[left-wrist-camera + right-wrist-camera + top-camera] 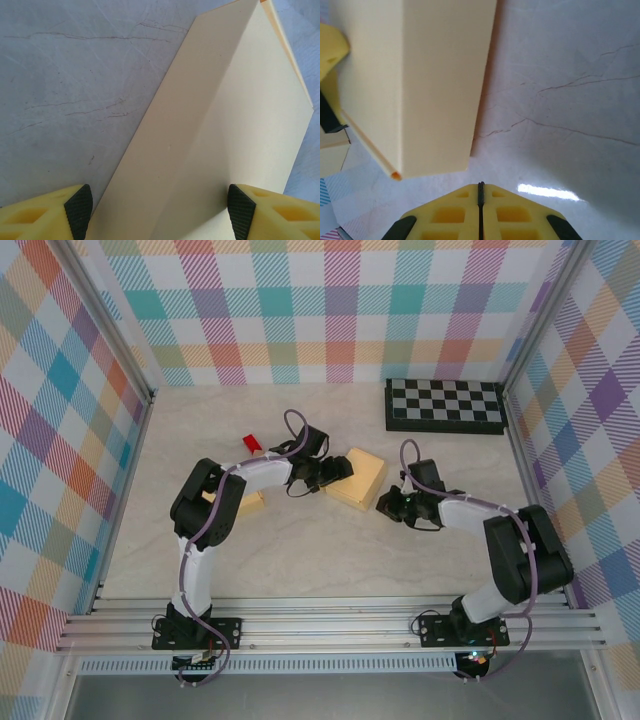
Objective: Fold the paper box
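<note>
The cream paper box (362, 478) lies on the marble table, partly folded, with a crease running along its panel (225, 125). My left gripper (335, 472) is at the box's left edge. It is open wide (160, 215), and the box panel lies between and below its black pads (241, 212) with the right-hand pad touching it. My right gripper (388, 502) sits just off the box's near right corner. Its fingers are shut together with nothing held (481, 197). In the right wrist view the box (420, 85) stands just ahead and to the left.
A black-and-white checkerboard (445, 405) lies at the back right. A small red object (251, 444) sits left of the box. Another cream paper piece (250, 502) lies under the left arm. Plaid walls enclose the table on three sides.
</note>
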Motion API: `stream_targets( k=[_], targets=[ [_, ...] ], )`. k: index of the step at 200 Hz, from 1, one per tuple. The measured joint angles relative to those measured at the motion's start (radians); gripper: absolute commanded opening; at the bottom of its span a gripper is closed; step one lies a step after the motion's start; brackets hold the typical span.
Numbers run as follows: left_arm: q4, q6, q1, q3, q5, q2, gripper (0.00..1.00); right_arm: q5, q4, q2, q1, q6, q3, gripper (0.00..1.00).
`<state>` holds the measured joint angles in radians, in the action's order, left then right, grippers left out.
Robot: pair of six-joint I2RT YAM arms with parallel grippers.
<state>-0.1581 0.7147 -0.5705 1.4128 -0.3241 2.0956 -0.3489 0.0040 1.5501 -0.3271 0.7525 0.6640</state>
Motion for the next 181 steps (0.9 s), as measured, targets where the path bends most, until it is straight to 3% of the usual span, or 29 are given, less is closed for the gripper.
stream_targets(
  k=[84,181],
  targets=[
    [0.049,0.066,-0.008,-0.036,-0.002,-0.007,0.73,-0.034,0.157,0.146,-0.066,0.131,0.028,0.07],
    [0.271,0.309,-0.057,-0.193,0.19,-0.069,0.71,-0.019,0.279,0.192,-0.105,0.36,0.024,0.04]
  ],
)
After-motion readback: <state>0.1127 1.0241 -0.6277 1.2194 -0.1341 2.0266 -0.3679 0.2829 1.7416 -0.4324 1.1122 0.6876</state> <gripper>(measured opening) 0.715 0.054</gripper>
